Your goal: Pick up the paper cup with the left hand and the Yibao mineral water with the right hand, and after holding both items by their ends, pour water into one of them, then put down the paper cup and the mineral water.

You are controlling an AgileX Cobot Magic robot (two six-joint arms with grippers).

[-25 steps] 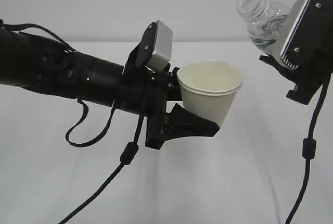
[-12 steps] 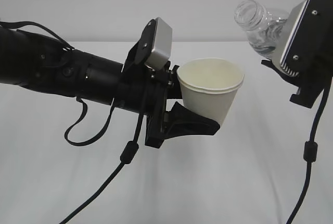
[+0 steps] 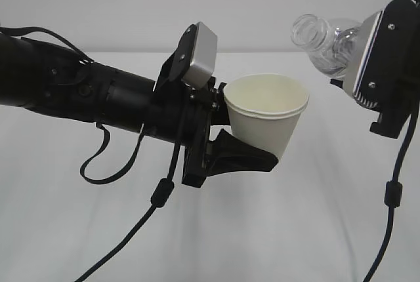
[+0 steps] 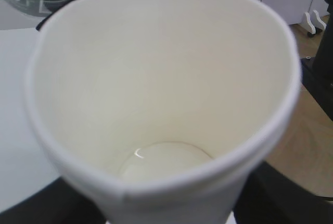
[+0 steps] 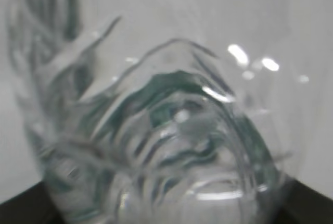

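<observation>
White tabletop [image 3: 275, 229] lies below the paper cup [image 3: 266, 121], held upright off it, clamped in the left hand [image 3: 230, 144]. Up and right of the cup, the right hand [image 3: 384, 82] grips the Yibao mineral water [image 3: 325, 42], its mouth tilted cupward.

Bottle [image 3: 327, 42] base (label too) hidden
</observation>
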